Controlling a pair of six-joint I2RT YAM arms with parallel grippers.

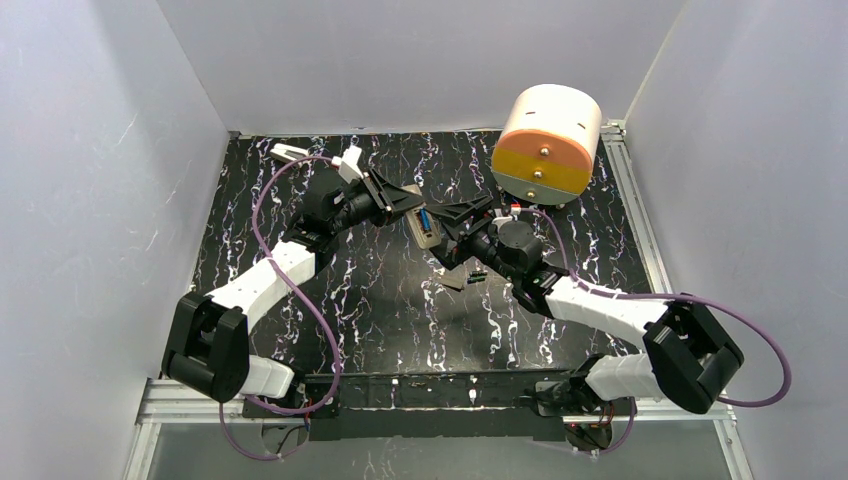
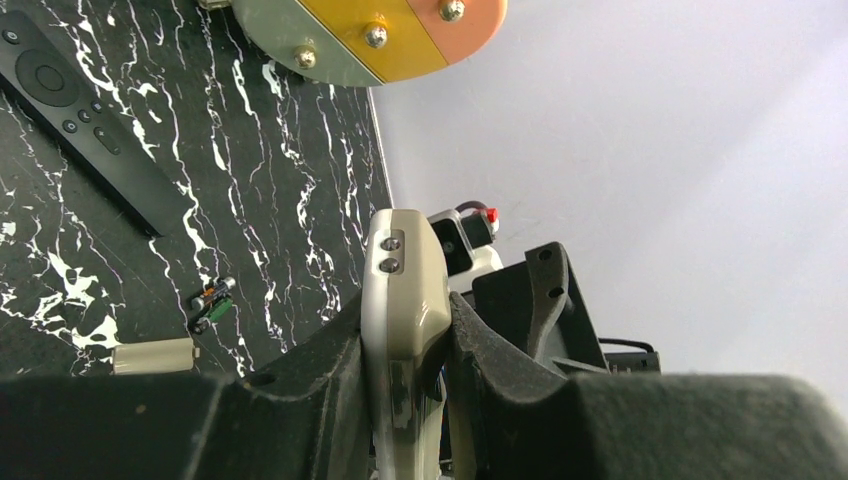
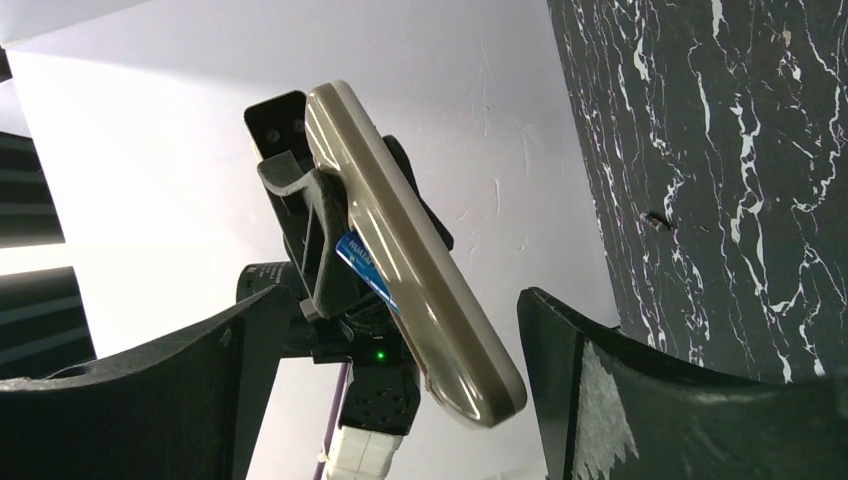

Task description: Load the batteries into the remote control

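1. The remote control (image 3: 420,290) is a slim bar of pale off-white plastic with rounded ends and a glossy edge.
2. It does not lie on the tabletop (image 1: 380,300). The left hand (image 2: 405,340) clamps it by its broad front and back faces and holds it in the air over the middle of the tabletop.
3. It is tilted, and one end stands free beyond the fingers (image 3: 300,230). This end carries two small round metal spots.
4. One blue battery (image 3: 362,266) sits in the open side of the remote, partly hidden by a finger.
5. Two small loose batteries (image 2: 212,303), green with some orange, lie close together on the tabletop, apart from the remote.
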